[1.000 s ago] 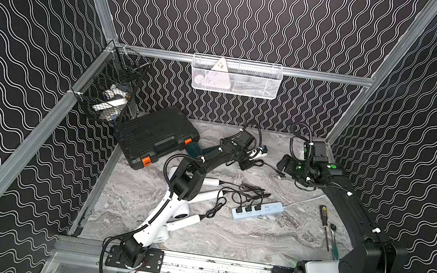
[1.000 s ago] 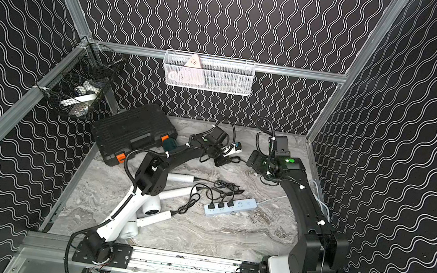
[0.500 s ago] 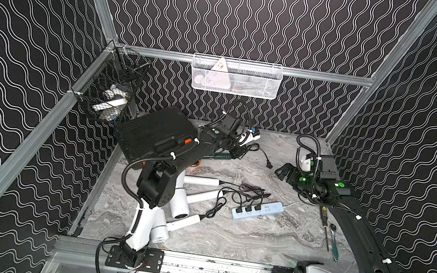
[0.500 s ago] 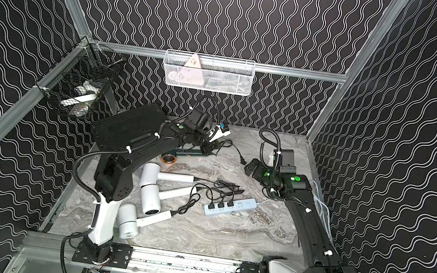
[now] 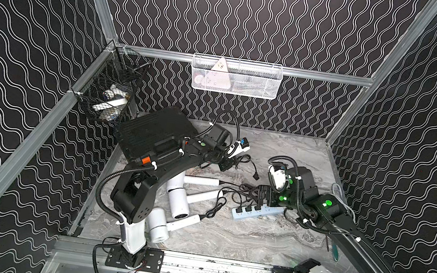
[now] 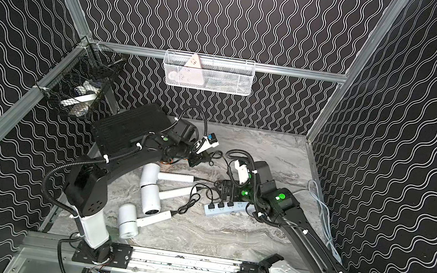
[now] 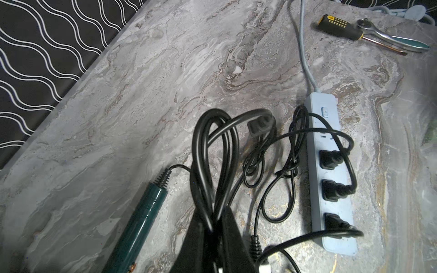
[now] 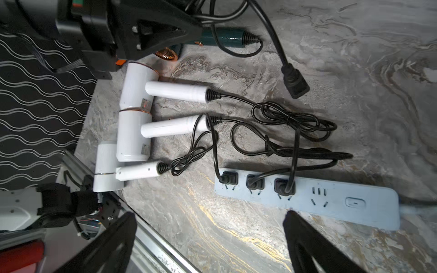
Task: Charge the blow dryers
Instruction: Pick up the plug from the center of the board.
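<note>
Cord of green dryer loops through clenched left pincer; right pincer gapes.

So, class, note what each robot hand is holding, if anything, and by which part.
Left hand grips the black cord at its bunched loops, short of the plug; right hand is open, holding nothing.

**Open front, crowded strip**

Bare marble lies open toward the front rail. Thin cords tangle between the white dryers and the power strip. The thick cord, pinched in the left gripper, loops beside them. One socket beside the switch is free. The black case fills the back left corner.
</note>
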